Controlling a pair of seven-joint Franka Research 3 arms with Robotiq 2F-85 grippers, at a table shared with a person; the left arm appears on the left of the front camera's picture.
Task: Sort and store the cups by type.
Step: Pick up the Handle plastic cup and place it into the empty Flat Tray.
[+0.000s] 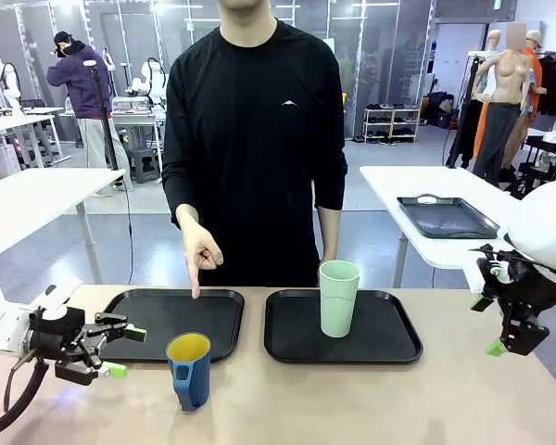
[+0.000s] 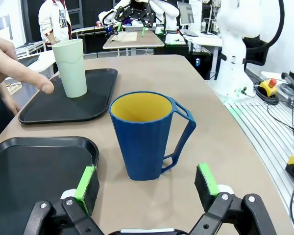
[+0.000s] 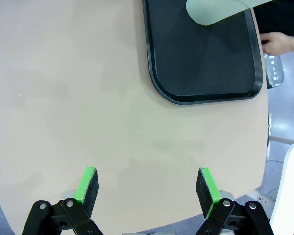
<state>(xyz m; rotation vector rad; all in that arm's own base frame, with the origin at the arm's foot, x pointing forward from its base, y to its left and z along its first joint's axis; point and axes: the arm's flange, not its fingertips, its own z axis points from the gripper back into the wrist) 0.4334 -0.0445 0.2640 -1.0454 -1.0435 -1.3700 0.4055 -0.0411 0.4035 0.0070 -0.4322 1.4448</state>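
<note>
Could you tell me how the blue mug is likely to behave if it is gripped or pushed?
The blue mug looks like rigid ribbed plastic, so probably light and grippy. It narrows toward its base, so a push near the rim might tip it.

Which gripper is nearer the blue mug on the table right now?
Left. The left gripper sits open just beside the blue mug; the right gripper hangs open far off to the right, past the green cup.

bare table (image 1: pixel 352 399) around blue mug (image 1: pixel 189 371), person's hand (image 1: pixel 201 255) over left tray (image 1: pixel 221 320)
</note>
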